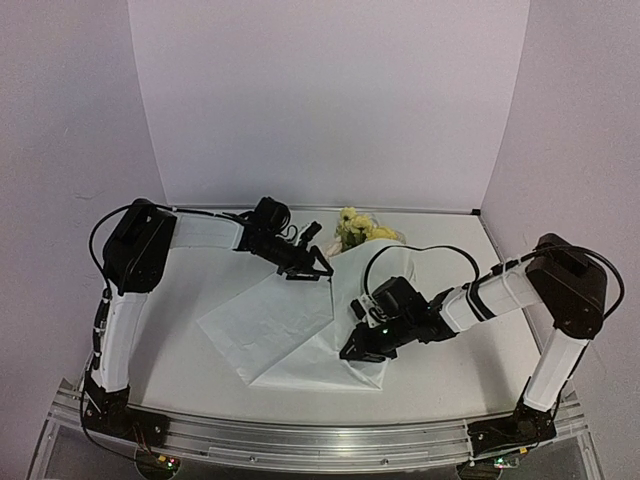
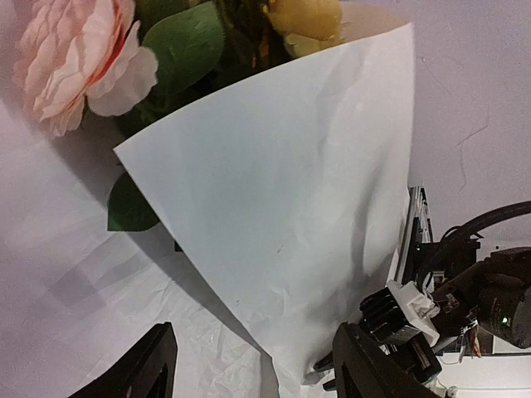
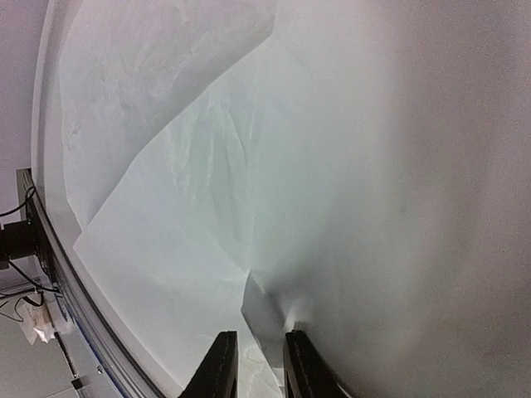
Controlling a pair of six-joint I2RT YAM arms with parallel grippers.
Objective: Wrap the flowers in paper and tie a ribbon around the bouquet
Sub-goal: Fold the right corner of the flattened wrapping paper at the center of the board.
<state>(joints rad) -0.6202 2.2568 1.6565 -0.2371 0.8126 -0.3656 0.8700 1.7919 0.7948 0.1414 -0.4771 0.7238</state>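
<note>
The white paper (image 1: 280, 330) lies on the table, one side folded over into a cone (image 2: 282, 182) across the flowers (image 1: 355, 228). Yellow and pink blossoms (image 2: 75, 66) with green leaves stick out of the cone's far end. My left gripper (image 1: 312, 268) hovers over the fold with its jaws wide open (image 2: 261, 365), holding nothing. My right gripper (image 1: 352, 345) is at the cone's near tip, its jaws nearly together (image 3: 259, 356) with a puckered flap of paper (image 3: 207, 207) pinched between them. The ribbon is out of view.
White walls enclose the table on three sides. A metal rail (image 1: 320, 440) runs along the near edge, just beyond the paper's near corner (image 3: 79, 245). The right arm's black wrist (image 2: 489, 307) sits close beside the cone's tip.
</note>
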